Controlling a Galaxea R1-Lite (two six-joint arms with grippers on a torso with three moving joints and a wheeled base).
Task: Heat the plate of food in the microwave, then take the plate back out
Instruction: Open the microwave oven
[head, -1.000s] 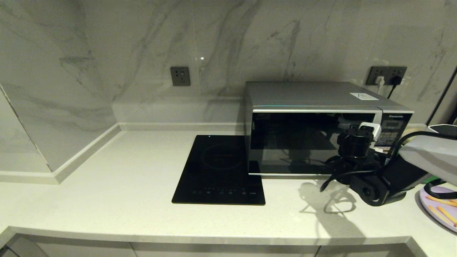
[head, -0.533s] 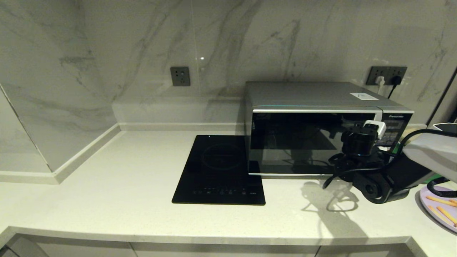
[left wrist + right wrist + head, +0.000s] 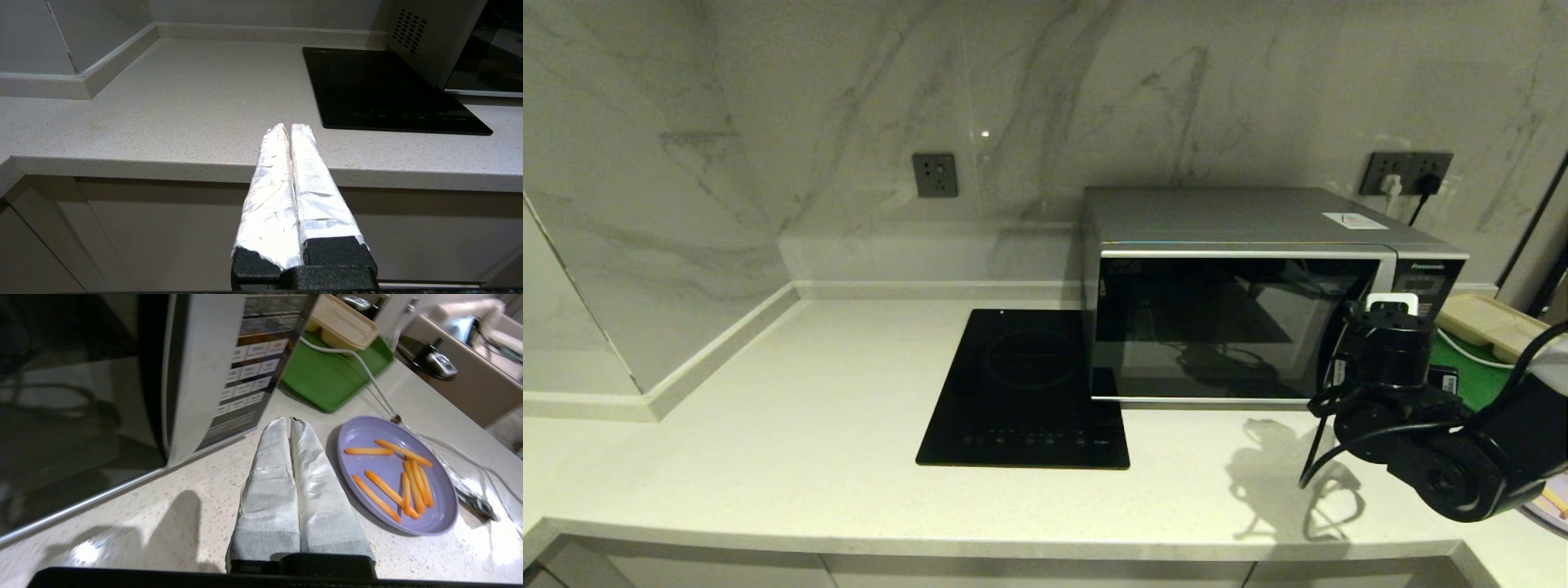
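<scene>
Jaws pressed together, empty, on right gripper (image 3: 291,420), over the counter's right end before the microwave (image 3: 1241,327) button panel | left gripper (image 3: 291,127) likewise closed, parked off the front edge | plate of food (image 3: 396,473) near front-right corner, door closed | advice: open jaws, hook handle strip squarely, swing door clear of plate.

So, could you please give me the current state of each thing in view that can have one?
microwave: door closed.
plate of food: on the counter beside the microwave, orange sticks on it, not held.
right pincer: shut, empty, over the counter between microwave and plate.
left pincer: shut, empty, parked off the counter's front edge.
induction cooktop: nothing on it.
beige tray: resting on the green tray.
</scene>
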